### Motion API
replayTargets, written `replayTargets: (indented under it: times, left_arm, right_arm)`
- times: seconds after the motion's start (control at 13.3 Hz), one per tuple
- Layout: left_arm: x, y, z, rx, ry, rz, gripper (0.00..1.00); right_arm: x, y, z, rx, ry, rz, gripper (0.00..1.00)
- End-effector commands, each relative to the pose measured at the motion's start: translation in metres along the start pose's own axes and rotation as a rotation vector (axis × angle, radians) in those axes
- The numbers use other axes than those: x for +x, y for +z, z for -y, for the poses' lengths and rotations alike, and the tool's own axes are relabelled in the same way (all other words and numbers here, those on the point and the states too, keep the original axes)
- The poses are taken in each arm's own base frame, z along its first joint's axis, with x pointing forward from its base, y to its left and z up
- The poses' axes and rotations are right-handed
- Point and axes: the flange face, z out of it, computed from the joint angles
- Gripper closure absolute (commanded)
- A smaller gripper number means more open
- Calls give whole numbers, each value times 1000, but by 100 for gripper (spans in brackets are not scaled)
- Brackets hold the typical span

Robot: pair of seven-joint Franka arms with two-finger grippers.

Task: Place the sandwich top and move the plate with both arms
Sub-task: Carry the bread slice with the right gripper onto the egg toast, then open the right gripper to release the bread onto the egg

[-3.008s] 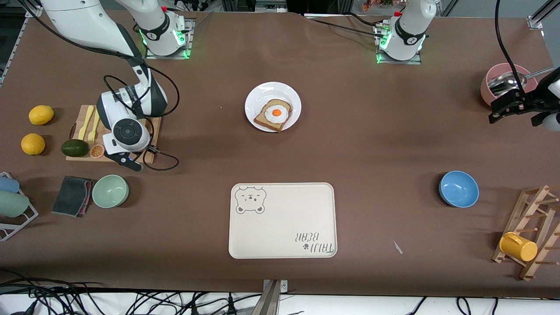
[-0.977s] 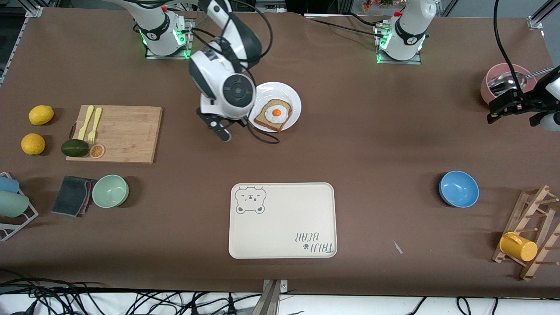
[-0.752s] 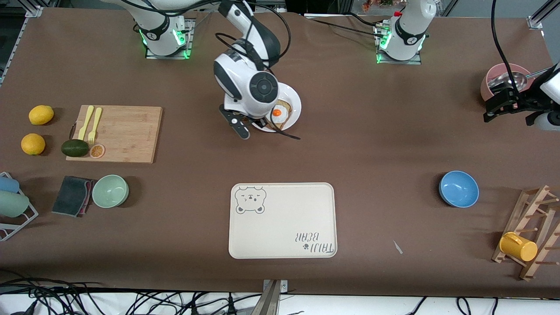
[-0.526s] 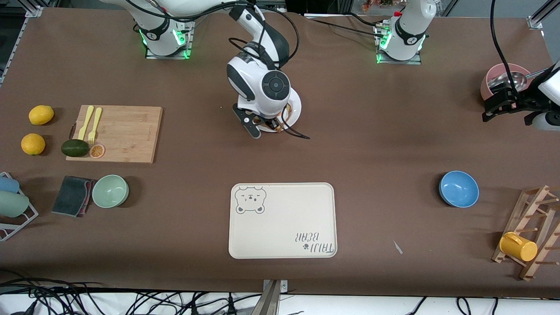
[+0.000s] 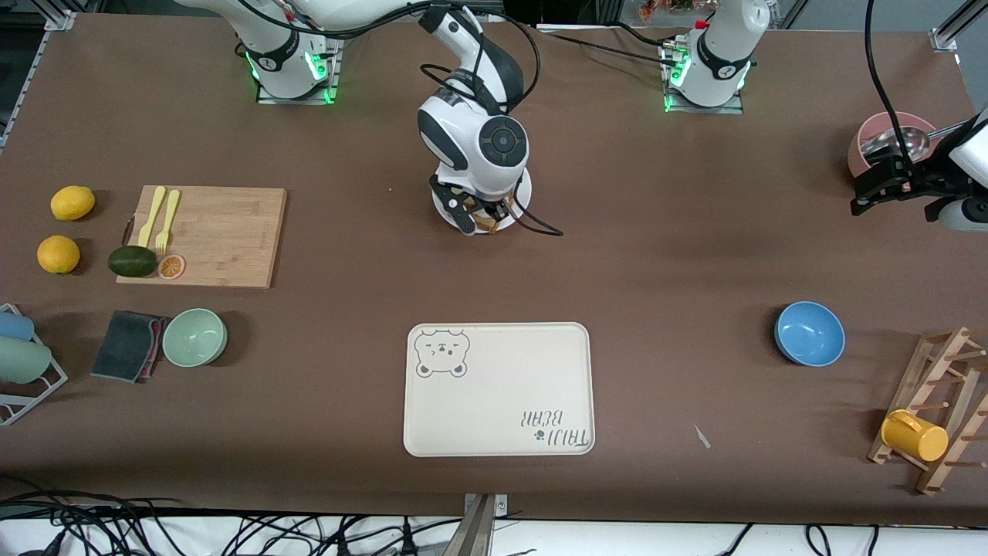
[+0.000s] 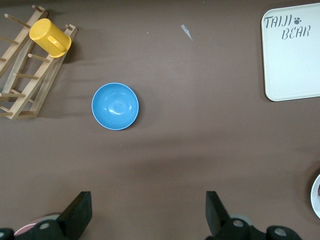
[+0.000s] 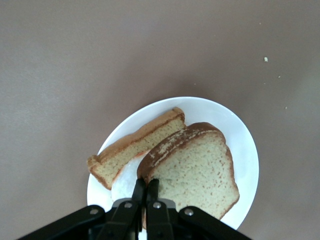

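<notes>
Table (image 5: 695, 255), brown. Right arm (image 5: 478, 147) reaches to mid-table from its base; left arm (image 5: 957, 177) waits at its own end of the table, above the pink bowl (image 5: 864, 150).

Step in hand, by my read: setting the sandwich top down. To do it well, square the slice over the lower bread before letting go, lower until it rests flat, then spread the fingers and lift straight up so nothing drags.

Plate (image 7: 240, 145) sits mid-table, farther from the front camera than the bear tray (image 5: 498, 390). Lower bread slice (image 7: 135, 150) lies on it, mostly covered.

Sandwich top (image 7: 192, 167) hangs over the plate, overlapping the lower slice but skewed off it, one corner sticking out.

Right gripper (image 7: 146, 197) has its fingers pressed together, pinching the sandwich top by its crust edge. Left gripper (image 6: 147, 215) spread wide, holding nothing, well apart from the plate.
</notes>
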Motion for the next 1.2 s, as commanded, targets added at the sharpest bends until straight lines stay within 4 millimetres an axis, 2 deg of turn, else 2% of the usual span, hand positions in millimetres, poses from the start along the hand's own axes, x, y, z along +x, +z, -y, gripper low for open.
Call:
replayTargets:
  times: [0.0,0.08,0.15,0.23,0.38,0.45,0.53,0.6,0.83,1.13]
  left_arm:
    - [-2,0,-1,-27,-7,7,0]
    - [-2,-1,-1,-27,-7,5,0]
    - [-3,-2,-1,-27,-7,4,0]
    - [-2,-2,-1,-27,-7,2,0]
    - [-2,-1,-1,-27,-7,4,0]
    - [-2,-1,-1,-27,-7,4,0]
    - [-2,-1,-1,-27,-7,4,0]
    - [-1,1,1,-27,-10,8,0]
    - [1,3,1,-29,-10,8,0]
    - [9,15,-2,-30,-4,25,0]
  right_arm:
    - [-5,1,5,-2,12,5,59]
    - [-4,-2,6,3,14,3,42]
    - [0,-6,6,9,19,1,32]
    - [3,-12,6,15,23,2,26]
    - [7,-42,12,56,27,10,24]
    - [18,-53,14,55,36,1,21]
    - [34,-72,14,65,42,-15,21]
    - [47,-82,15,66,34,-26,21]
    - [105,-129,-2,62,-89,-37,21]
    - [204,-175,-32,37,-276,-83,20]
